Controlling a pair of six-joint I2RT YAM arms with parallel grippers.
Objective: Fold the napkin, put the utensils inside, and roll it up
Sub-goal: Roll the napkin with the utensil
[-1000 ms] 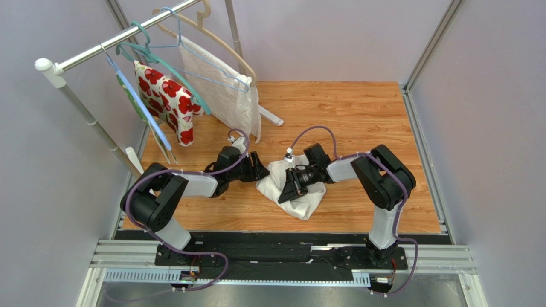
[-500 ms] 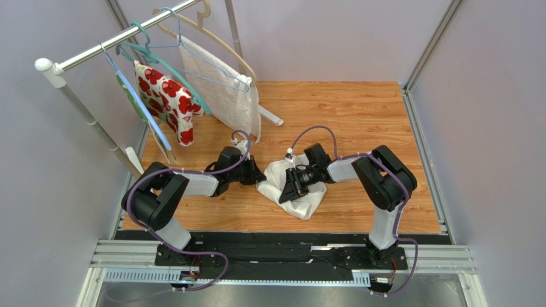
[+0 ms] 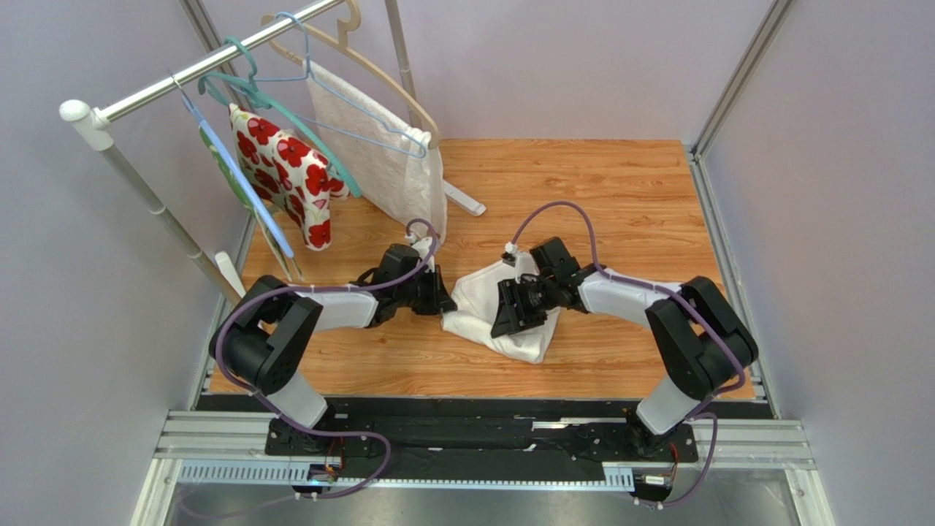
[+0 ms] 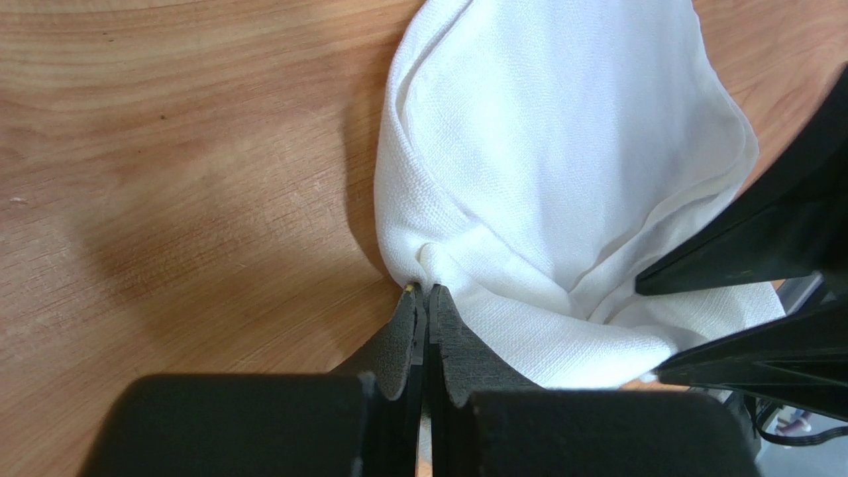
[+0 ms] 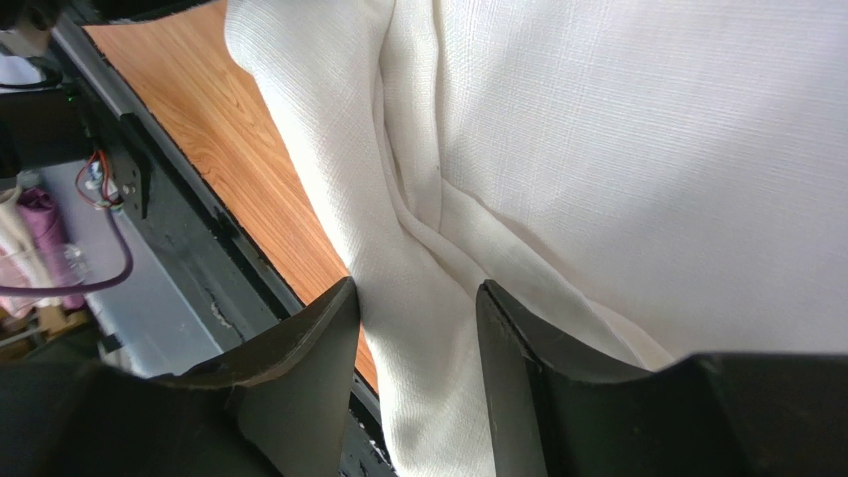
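Note:
The napkin (image 3: 474, 298) lies crumpled in a bunched heap on the wooden table, between my two grippers. My left gripper (image 3: 445, 306) sits low at the heap's left edge. In the left wrist view its jaws (image 4: 426, 294) are shut on a pinched fold of the napkin (image 4: 557, 149). My right gripper (image 3: 508, 316) hovers over the middle of the cloth. In the right wrist view it (image 5: 418, 303) stands open, with folds of the napkin (image 5: 597, 129) hanging loose between its fingers. The utensils are out of view.
A clothes rail (image 3: 165, 82) stands at the back left with hangers, a red-flowered cloth (image 3: 288, 170) and a textured white cloth (image 3: 379, 143). The black base rail (image 3: 483, 438) runs along the table's near edge. Grey walls close both sides.
My left gripper has shut on the napkin's left edge. My right gripper has opened, let the cloth go and shifted right; the napkin has sagged.

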